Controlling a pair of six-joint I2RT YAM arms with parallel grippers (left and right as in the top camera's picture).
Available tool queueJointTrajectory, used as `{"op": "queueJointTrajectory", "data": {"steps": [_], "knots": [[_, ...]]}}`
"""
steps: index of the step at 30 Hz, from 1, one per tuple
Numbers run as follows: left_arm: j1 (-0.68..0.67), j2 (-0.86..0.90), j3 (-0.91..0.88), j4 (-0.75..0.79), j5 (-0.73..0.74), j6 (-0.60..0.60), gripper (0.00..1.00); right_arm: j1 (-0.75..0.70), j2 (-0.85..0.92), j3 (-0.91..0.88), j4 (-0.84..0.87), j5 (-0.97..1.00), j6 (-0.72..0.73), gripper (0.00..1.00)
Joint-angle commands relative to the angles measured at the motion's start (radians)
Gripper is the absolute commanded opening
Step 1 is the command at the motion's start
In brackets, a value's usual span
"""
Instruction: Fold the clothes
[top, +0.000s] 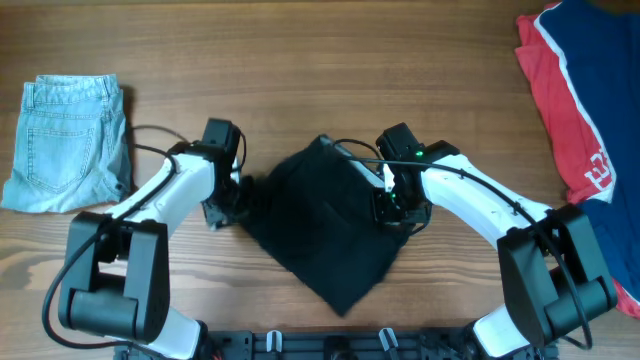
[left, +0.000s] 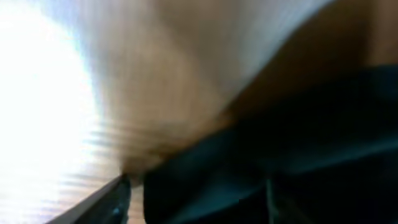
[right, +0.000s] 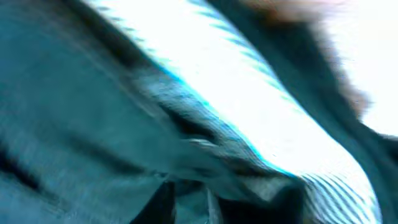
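A black garment (top: 325, 225) lies spread like a diamond in the middle of the wooden table. My left gripper (top: 228, 200) is at its left corner. In the blurred left wrist view the fingers (left: 193, 196) stand apart with dark cloth (left: 298, 143) between them, so it looks open. My right gripper (top: 392, 205) is on the garment's right edge. In the right wrist view its fingers (right: 189, 202) are close together, pinched on a fold of the cloth (right: 93, 124). Both wrist views are smeared.
Folded light-blue denim shorts (top: 68, 142) lie at the far left. A red and navy garment (top: 575, 90) lies at the far right, running off the edge. Black cables run along both arms.
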Motion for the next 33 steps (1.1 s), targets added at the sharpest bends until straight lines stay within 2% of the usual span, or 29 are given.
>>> {"op": "queueJointTrajectory", "data": {"steps": [1,5,10,12,13,14,15,17,18,22,29,33], "knots": [[-0.039,0.031,-0.049,-0.097,0.072,0.002,0.63,-0.035,0.017,-0.004,0.053,0.256,0.064,0.22],[-0.095,0.002,-0.050,-0.102,0.073,0.001,0.60,-0.056,0.017,-0.004,0.111,0.260,0.016,0.21],[-0.096,-0.166,-0.044,-0.027,0.066,0.001,0.64,-0.056,0.017,-0.004,0.115,0.260,0.012,0.21],[-0.091,-0.265,-0.042,0.015,0.057,0.002,0.72,-0.056,0.017,-0.004,0.119,0.260,0.011,0.20],[-0.091,-0.296,-0.042,0.039,0.057,0.002,0.94,-0.056,0.017,-0.004,0.120,0.260,0.012,0.20],[-0.091,-0.325,-0.042,0.072,0.058,0.002,1.00,-0.056,0.017,-0.004,0.120,0.255,0.012,0.21],[-0.095,-0.359,-0.042,0.127,0.068,0.016,1.00,-0.056,0.017,-0.004,0.120,0.240,0.013,0.21],[-0.107,-0.376,-0.042,0.216,0.139,0.132,1.00,-0.056,0.017,-0.004,0.121,0.221,0.012,0.21],[-0.114,-0.372,-0.042,0.246,0.183,0.190,1.00,-0.056,0.017,-0.004,0.121,0.218,0.013,0.21],[-0.120,-0.293,-0.042,0.301,0.211,0.287,1.00,-0.056,0.017,-0.004,0.117,0.215,0.012,0.21],[-0.121,-0.045,-0.042,0.499,0.253,0.290,1.00,-0.056,0.017,-0.004,0.113,0.215,0.013,0.20],[-0.125,0.070,-0.042,0.555,0.297,0.289,1.00,-0.056,0.017,-0.004,0.113,0.214,0.013,0.21]]}}
